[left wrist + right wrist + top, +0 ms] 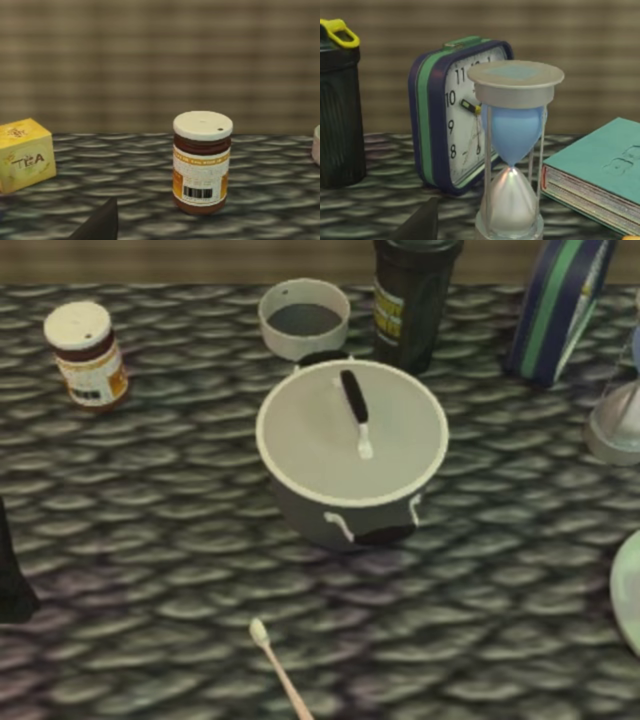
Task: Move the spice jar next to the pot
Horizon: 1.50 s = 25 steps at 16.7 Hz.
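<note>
- Left gripper: only a dark finger tip [100, 222] shows at the edge of the left wrist view, so I cannot tell whether it is spread or pressed together; it holds nothing that I can see.
- Right gripper: the same, one dark tip [420, 222] low in the right wrist view, state not readable.
- Ahead of the left wrist camera, the spice jar [201, 161] stands upright on the patterned table [150, 570], cream lid on, barcode facing the camera.
- From above, the spice jar [86, 352] is at the far left, well apart from the pot [351, 450].
- The pot sits mid-table, lid on, bar handle on top.
- Just behind the pot: a white-rimmed cup [304, 318] and a dark canister [412, 302].
- A yellow tea box [25, 154] lies off to the jar's side.
- On the right: clock [452, 120], hourglass [512, 150], teal book [600, 172].
</note>
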Tool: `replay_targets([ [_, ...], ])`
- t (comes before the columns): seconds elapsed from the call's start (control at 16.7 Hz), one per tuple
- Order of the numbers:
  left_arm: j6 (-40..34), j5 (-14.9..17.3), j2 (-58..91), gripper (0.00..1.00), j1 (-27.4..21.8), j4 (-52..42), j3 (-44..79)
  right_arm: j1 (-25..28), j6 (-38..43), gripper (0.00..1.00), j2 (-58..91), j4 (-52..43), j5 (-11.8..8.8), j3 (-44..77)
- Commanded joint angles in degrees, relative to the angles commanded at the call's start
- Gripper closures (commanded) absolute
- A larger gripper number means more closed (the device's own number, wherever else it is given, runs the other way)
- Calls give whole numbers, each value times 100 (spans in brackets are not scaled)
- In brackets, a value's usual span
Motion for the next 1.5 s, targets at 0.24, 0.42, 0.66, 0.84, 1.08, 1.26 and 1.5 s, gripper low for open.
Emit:
replay_targets([
  [0.24,11,14,110,0,-2,-80,87,0,0,0,0,0,0,0],
  [0.42,59,83,665,0,-23,-459,533,0,0,0,0,0,0,0],
  [0.66,165,235,2003,0,-83,-1339,1660,0,0,0,0,0,0,0],
  [0.84,266,363,3329,0,-138,-2191,2858,0,0,0,0,0,0,0],
  [1.08,410,499,5376,0,-194,-3440,4862,0,0,0,0,0,0,0],
  [1.26,518,565,7028,0,-221,-4401,6572,0,0,0,0,0,0,0],
  [1.5,660,603,9261,0,-239,-5627,8992,0,0,0,0,0,0,0],
])
